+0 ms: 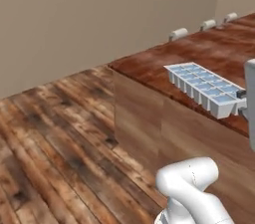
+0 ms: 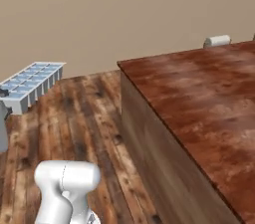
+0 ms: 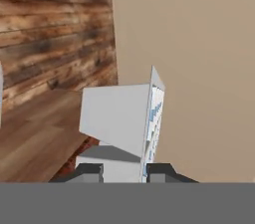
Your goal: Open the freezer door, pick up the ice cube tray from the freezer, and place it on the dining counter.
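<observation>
The ice cube tray (image 1: 204,87) hangs in the air, level, its two rows of light blue cells facing up and its pale grey-white walls showing along the side. In the left base view it reaches out from the gripper (image 1: 242,99) toward the left and away, its far end above the near edge of the dining counter (image 1: 209,49). In the right base view the same tray (image 2: 32,85) stretches up and to the right from the gripper (image 2: 4,93) at the left border, over the plank floor (image 2: 84,118) and well apart from the counter's (image 2: 199,103) corner.

In the hand view the tray (image 3: 122,118) rises straight ahead of the gripper (image 3: 124,172), seen end-on and rolled on its side: the blank grey end wall faces the camera, and a thin strip of blue cells runs along its right edge. The two dark fingertips (image 3: 89,170) stand on either side of its near end, clamped onto it, so the gripper is grasping the tray by one short end.

Beyond the tray in the left base view, the reddish-brown top runs away to the right, with three pale stool tops (image 1: 178,33) along its far edge. The counter's wooden side panel (image 1: 144,118) drops to the floor below the tray. A plain beige wall (image 1: 99,14) stands behind everything.
</observation>
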You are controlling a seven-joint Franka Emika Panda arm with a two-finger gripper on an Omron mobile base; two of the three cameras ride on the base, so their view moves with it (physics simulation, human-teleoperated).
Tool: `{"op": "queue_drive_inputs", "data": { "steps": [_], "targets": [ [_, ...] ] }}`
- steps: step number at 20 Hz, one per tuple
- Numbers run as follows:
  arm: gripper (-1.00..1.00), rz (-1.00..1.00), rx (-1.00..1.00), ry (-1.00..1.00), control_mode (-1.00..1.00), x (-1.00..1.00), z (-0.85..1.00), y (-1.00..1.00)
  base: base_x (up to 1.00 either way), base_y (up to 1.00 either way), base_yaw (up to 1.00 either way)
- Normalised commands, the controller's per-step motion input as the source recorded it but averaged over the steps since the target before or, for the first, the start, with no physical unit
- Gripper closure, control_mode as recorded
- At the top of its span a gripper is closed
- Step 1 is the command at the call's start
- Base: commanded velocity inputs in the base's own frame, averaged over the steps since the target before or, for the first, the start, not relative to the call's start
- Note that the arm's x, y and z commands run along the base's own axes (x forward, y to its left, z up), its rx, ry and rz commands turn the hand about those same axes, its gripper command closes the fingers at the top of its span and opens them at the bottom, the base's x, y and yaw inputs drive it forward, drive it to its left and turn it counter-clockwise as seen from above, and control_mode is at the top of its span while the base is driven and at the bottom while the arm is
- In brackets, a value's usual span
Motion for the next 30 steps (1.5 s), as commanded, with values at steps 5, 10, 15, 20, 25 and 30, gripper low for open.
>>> {"op": "queue_drive_inputs", "data": {
  "steps": [5,10,15,20,25,30],
  "targets": [
    [1.0,0.0,0.0,0.0,1.0,0.0,0.0,0.0,0.92,0.95,-0.58],
    [1.0,0.0,0.0,0.0,1.0,0.0,0.0,0.0,0.86,0.97,-0.57],
    [1.0,0.0,0.0,0.0,1.0,0.0,0.0,0.0,0.45,1.0,-0.6],
    [1.0,0.0,0.0,0.0,1.0,0.0,0.0,0.0,0.15,1.0,-0.61],
    [1.0,0.0,0.0,0.0,1.0,0.0,0.0,0.0,0.0,1.0,-0.61],
    [1.0,0.0,0.0,0.0,1.0,0.0,0.0,0.0,0.0,1.0,-0.62]
  ]
}}
